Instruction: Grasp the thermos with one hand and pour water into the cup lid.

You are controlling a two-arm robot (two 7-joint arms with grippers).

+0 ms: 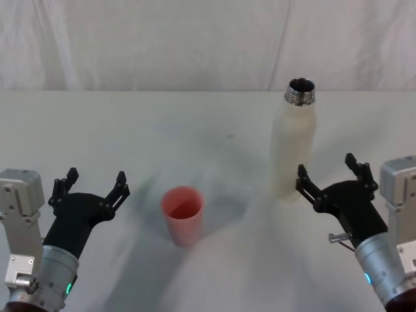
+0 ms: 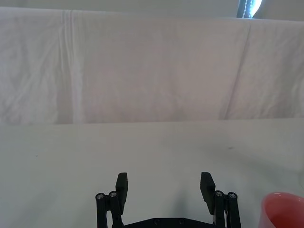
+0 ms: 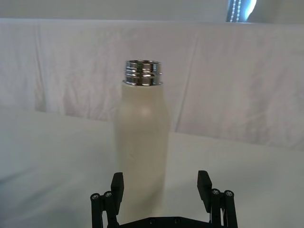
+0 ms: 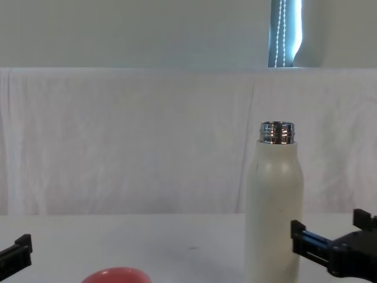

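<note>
Black right tool (image 1: 330,175) agape beside thermos (image 1: 292,153)

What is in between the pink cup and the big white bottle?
Nothing: the head view shows bare table between the cup lid and the thermos.

Thermos (image 1: 292,148) is standing upright on the table (image 1: 130,130), just ahead of the right gripper (image 1: 328,175) fingers (image 1: 304,179), slightly to their left. Cup lid (image 1: 182,214) is sitting mouth-up right of the left gripper (image 1: 95,183) fingers (image 1: 119,185), near them, left of the thermos.
</note>
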